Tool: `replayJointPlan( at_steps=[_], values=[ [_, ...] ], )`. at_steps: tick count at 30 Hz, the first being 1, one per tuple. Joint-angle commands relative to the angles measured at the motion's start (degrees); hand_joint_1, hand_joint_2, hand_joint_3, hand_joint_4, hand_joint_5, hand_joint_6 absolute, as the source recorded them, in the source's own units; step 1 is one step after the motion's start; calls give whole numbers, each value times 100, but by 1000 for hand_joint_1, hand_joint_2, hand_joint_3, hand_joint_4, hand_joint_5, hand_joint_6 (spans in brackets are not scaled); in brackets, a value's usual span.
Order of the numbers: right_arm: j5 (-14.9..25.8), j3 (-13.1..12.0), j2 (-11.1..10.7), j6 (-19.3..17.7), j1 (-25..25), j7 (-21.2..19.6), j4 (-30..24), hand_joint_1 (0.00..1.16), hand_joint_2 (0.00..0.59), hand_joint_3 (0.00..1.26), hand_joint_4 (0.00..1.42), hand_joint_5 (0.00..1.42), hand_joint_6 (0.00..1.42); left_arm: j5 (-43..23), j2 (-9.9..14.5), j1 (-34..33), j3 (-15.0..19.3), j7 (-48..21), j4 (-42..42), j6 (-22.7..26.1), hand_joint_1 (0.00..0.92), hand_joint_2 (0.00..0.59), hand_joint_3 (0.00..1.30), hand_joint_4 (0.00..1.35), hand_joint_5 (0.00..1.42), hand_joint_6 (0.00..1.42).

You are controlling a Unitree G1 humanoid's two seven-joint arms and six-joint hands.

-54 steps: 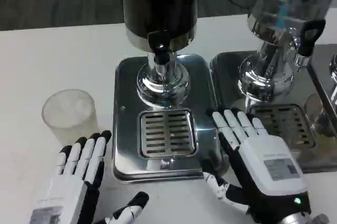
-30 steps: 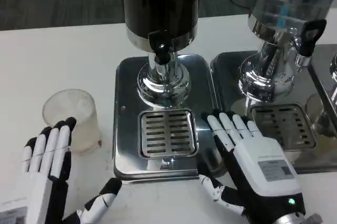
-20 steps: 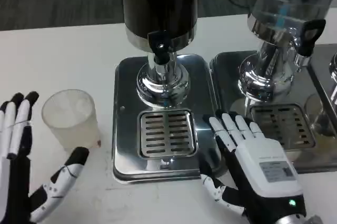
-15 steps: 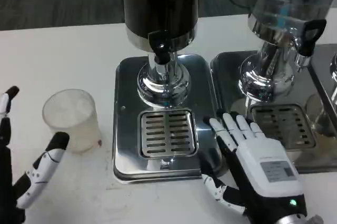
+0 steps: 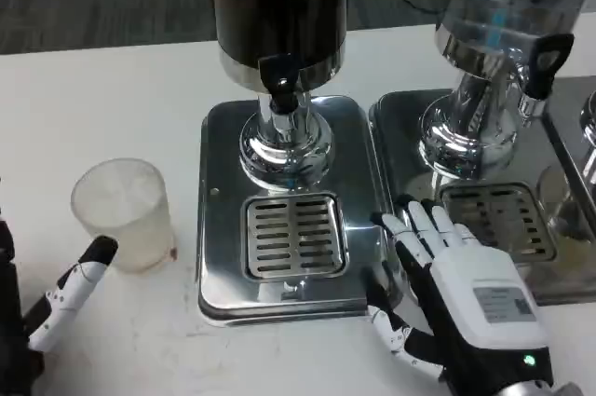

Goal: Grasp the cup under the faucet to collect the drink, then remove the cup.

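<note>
Nearest the camera, the right hand (image 5: 470, 298) lies flat and empty on the tabletop (image 5: 112, 107), fingers straight and a little apart, their tips at the right edge of the drip tray (image 5: 216, 191); it looks to be waiting. At the left edge the left hand (image 5: 51, 307) holds nothing, one finger reaching toward the cup (image 5: 123, 214) with its black tip just beside the cup's near side; the rest of the hand is cut off by the frame, so its full spread cannot be told. The cup, translucent and upright, stands on the tabletop left of the tray, not yet under the faucet (image 5: 281, 79) of the dark dispenser behind. The step in hand seems to be the reach to grasp: next the fingers must close round the cup so it can go onto the grate (image 5: 294, 236). Against 1.8 seconds ago, the left hand has swung from below the cup out to its left
</note>
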Motion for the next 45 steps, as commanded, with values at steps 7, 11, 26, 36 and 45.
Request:
replayJointPlan(
  at_steps=[7, 11, 26, 36, 45],
  values=[
    [43, -38, -29, 18, -58, 126, -114, 453, 467, 141, 0, 0, 98, 82, 8, -477, -250, 218, 818, -325, 0, 0, 0, 0, 5, 0],
    [10, -11, -9, 23, -41, 133, -139, 453, 466, 143, 0, 0, 103, 5, 1, -697, -292, 361, 1210, -579, 17, 0, 0, 0, 0, 0],
    [-91, 236, 315, 106, -60, -326, 328, 453, 466, 155, 0, 0, 123, 51, 300, -1032, -485, 704, 2388, -1155, 65, 0, 0, 0, 1, 0],
    [-98, 359, 392, 119, -174, -483, 530, 453, 466, 164, 0, 1, 127, 98, 426, -1410, -607, 858, 2911, -1259, 115, 12, 0, 0, 13, 0],
    [-113, 421, 379, 138, -164, -534, 516, 453, 466, 167, 0, 3, 129, 75, 484, -1632, -734, 1015, 3172, -1352, 154, 26, 0, 0, 82, 0]
  ],
)
